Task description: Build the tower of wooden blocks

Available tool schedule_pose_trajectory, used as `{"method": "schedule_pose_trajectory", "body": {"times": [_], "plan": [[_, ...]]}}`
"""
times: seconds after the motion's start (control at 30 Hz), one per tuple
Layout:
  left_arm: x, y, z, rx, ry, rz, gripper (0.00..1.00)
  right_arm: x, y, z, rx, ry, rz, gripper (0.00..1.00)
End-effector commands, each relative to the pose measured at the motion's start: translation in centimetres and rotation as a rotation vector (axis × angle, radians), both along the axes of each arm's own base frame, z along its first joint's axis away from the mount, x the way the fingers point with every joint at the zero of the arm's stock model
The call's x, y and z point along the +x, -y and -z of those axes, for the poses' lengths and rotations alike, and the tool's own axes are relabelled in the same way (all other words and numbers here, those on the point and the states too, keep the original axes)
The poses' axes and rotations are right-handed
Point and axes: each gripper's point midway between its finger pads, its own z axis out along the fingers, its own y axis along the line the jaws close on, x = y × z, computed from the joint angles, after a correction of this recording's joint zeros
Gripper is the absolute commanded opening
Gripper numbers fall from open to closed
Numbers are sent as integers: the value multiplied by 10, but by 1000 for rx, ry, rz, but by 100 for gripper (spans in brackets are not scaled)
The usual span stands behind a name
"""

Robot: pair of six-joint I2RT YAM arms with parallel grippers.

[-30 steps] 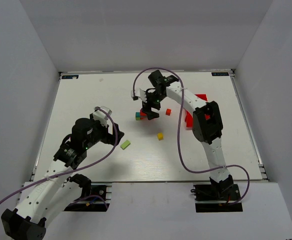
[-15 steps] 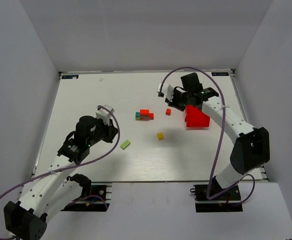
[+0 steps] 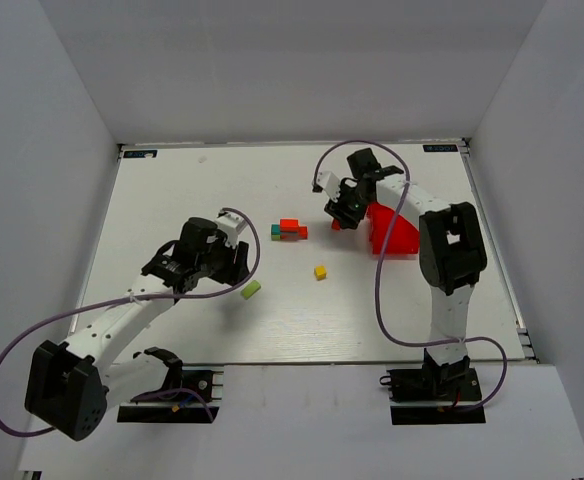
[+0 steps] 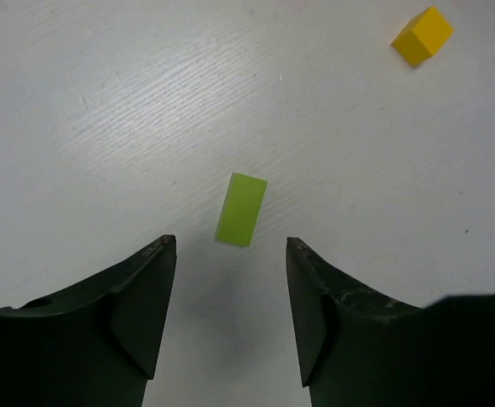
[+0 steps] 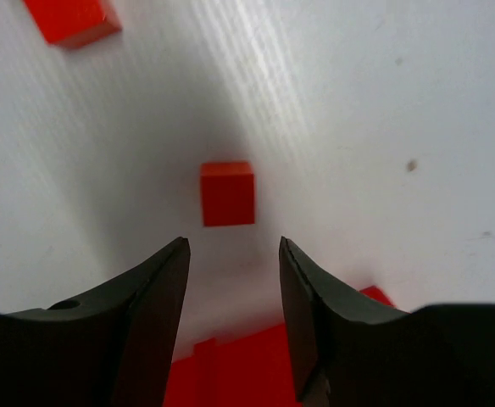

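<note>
While the wood block tower (image 3: 290,230) sits mid-table, my left gripper (image 4: 229,250) hangs open, green block (image 4: 241,209) at its twelve o'clock, and my right gripper (image 5: 233,246), slightly less open, frames the red cube (image 5: 227,193) at the tower's three o'clock, both lined up for picking.

Lime bar (image 4: 241,209) open on all sides before left hand (image 4: 229,250), red bin (image 3: 397,236) close beside right hand (image 5: 233,246)

Lime bar (image 4: 241,209) just beyond parted fingers (image 4: 141,314)
</note>
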Motion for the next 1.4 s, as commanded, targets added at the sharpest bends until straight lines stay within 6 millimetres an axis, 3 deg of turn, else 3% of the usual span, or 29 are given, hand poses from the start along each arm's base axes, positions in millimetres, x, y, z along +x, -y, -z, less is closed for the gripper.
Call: {"method": "schedule_pose_trajectory", "body": {"times": [0.0,0.23,0.4,0.57,0.97,1.13,1.37], "plan": [[0,2,-19,-28,70,22,66,21,-15,-26,52,55,-3,53],[-3,9,-23,-59,75,50,67,33,-20,-17,50,40,2,54],[-2,10,-28,-73,91,57,67,26,-26,-18,72,0,-23,54],[-3,12,-31,-83,96,64,67,24,-27,-18,81,-15,-37,62],[-5,11,-27,-79,88,64,68,22,-25,2,51,-50,-29,62],[-5,11,-30,-83,96,64,68,22,-27,6,49,-56,-30,57],[-5,11,-30,-83,96,64,68,17,-25,14,35,-89,-37,35]]}}
